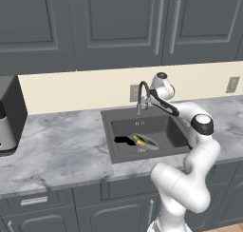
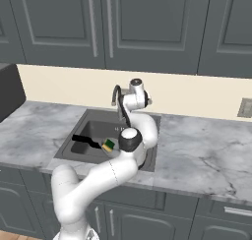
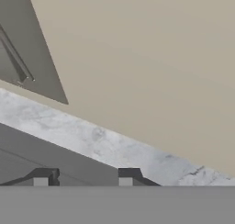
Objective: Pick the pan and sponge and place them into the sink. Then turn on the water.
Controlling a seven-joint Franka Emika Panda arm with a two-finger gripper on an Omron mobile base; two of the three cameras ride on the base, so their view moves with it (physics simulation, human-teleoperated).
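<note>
The marble counter [image 1: 57,150] surrounds the sink [image 1: 118,121]. In the basin lies the pan [image 1: 144,142], partly hidden by the arm in the right base view, with the sponge [image 2: 108,145] resting in it. The claw [image 3: 85,175] is up by the faucet [image 1: 142,93], its tips standing apart with nothing between them.

The grey marble counter [image 1: 61,150] holds the sink [image 1: 178,131], with pan [image 1: 144,143] and sponge [image 1: 140,140] inside.

White glossy arm [image 1: 182,186], rounded segments, dark joint caps, dark fingertips.
</note>
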